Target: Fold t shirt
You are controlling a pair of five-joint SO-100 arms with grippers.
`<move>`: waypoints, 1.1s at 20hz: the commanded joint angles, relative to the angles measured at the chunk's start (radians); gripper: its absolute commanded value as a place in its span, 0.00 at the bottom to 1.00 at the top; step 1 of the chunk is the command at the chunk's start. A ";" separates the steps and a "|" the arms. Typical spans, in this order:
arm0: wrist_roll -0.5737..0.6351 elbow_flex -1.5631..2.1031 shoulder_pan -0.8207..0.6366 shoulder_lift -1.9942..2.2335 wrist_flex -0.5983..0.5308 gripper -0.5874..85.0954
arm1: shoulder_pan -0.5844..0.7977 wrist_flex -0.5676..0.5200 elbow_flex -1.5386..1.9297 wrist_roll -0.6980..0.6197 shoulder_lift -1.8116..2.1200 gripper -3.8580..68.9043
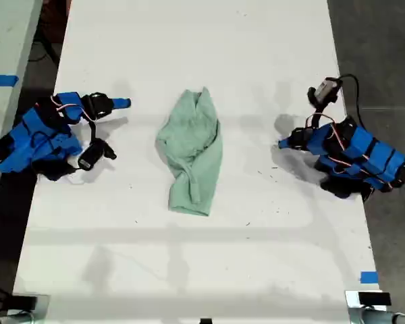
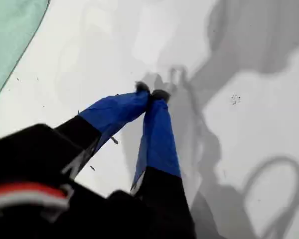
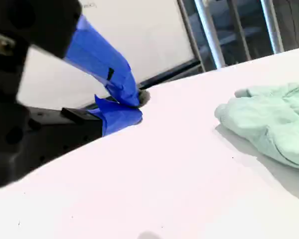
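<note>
The t shirt (image 1: 192,152) lies bunched and wrinkled in the middle of the white table, pale mint green, long axis running away from the camera. A corner of the t shirt (image 2: 10,35) shows in the first wrist view, and the t shirt (image 3: 274,124) also shows in the second. My first gripper (image 1: 282,144) is at the exterior view's right, apart from the cloth; its blue-taped tips (image 2: 150,92) meet just over bare table, shut on nothing. My second gripper (image 1: 125,103) is at the exterior view's left, held level, its jaws (image 3: 134,105) together and empty.
The white table (image 1: 256,256) spreads bare around the shirt. A blue tape mark (image 1: 368,277) sits at its near corner on the exterior view's right. A second surface with blue tape (image 1: 1,80) flanks the exterior view's left. Metal legs (image 3: 209,30) stand beyond the far edge.
</note>
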 commanded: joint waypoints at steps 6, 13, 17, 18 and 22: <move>-0.025 0.018 -0.018 0.008 0.011 0.09 | -0.002 0.005 0.040 0.021 0.014 0.13; -0.023 0.018 -0.015 0.008 0.011 0.00 | -0.002 0.005 0.040 0.021 0.014 0.07; -0.021 0.020 -0.014 0.008 0.009 0.00 | -0.002 0.005 0.040 0.021 0.014 0.07; -0.021 0.020 -0.014 0.008 0.009 0.00 | -0.002 0.005 0.040 0.021 0.014 0.07; -0.021 0.020 -0.014 0.008 0.008 0.00 | -0.002 0.005 0.040 0.021 0.014 0.19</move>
